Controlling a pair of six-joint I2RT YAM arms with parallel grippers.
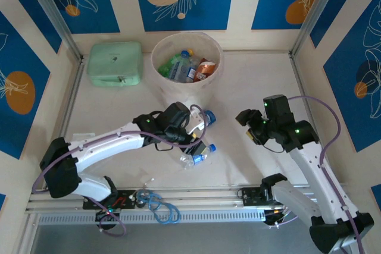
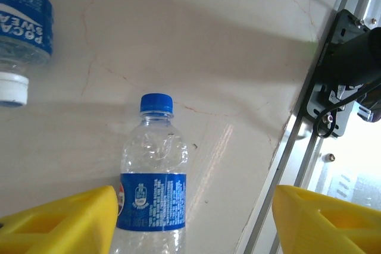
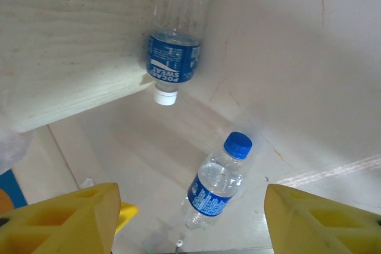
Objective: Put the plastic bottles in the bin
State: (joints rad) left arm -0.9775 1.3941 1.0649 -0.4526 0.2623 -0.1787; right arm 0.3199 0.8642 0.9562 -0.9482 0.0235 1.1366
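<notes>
Left wrist — jaws apart above a blue-capped bottle [image 2: 153, 173].

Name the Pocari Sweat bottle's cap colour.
The Pocari Sweat bottle has a white cap; right wrist view shows it best.

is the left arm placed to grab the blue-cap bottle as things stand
No: the blue-cap bottle lies on the table well below the open fingers of the left gripper, with nothing in the way.
</notes>
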